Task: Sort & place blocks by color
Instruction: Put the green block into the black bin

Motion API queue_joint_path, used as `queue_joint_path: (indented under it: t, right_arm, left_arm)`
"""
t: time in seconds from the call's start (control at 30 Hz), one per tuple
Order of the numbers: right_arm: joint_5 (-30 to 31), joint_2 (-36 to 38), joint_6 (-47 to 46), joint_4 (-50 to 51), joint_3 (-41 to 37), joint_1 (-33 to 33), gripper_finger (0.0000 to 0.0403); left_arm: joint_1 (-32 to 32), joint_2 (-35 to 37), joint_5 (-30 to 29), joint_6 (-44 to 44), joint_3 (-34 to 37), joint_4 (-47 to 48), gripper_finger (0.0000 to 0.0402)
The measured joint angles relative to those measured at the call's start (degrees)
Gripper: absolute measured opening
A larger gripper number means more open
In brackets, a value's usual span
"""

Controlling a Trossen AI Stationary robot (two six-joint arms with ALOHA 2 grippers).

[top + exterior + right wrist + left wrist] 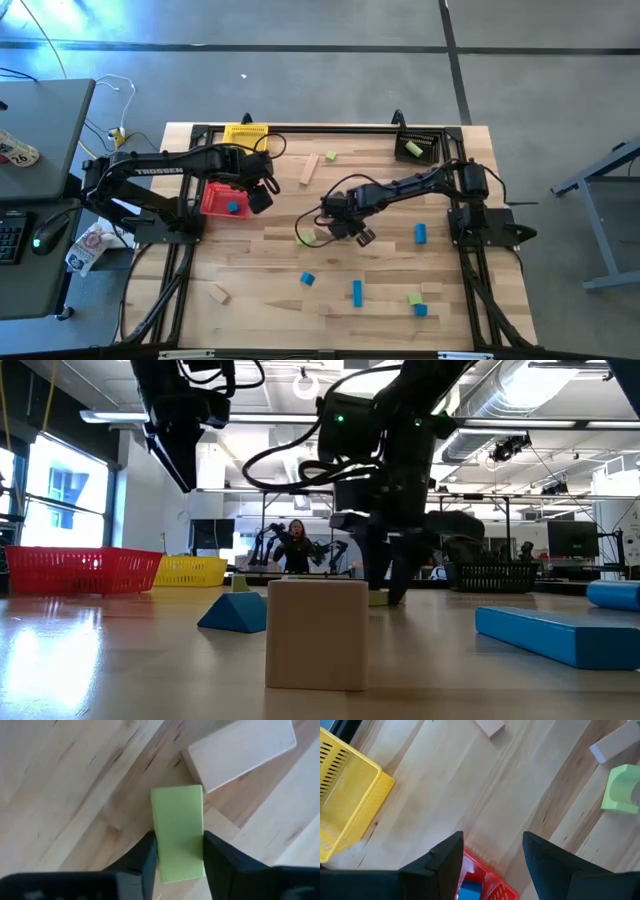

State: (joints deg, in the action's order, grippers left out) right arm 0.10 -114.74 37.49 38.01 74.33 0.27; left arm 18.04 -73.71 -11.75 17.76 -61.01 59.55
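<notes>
The right gripper clamps both dark fingers on a light green rectangular wooden block near the middle of the pale wooden table, just beside a plain tan wooden bar. The left gripper, fingers spread and empty, hangs above the red mesh basket, where a small blue block lies. The yellow mesh basket sits at the far edge; a black mesh basket at the far right corner holds a green block. Other blue blocks lie scattered nearer the front.
</notes>
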Motion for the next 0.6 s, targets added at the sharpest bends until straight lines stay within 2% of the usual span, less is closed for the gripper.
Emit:
queue_joint_path:
  t: [0.2, 0.6]
  right_arm:
    - [1.6, 0.4, -9.4, 0.2, 0.0, 0.5, 0.0091]
    - [14.3, 7.7, -21.8, 1.5, -0.3, 1.7, 0.0091]
  left_arm:
    - [0.0, 0.0, 0.0, 0.0, 0.0, -0.5, 0.0188]
    - [0.0, 0.0, 0.0, -2.5, 0.0, -10.6, 0.0188]
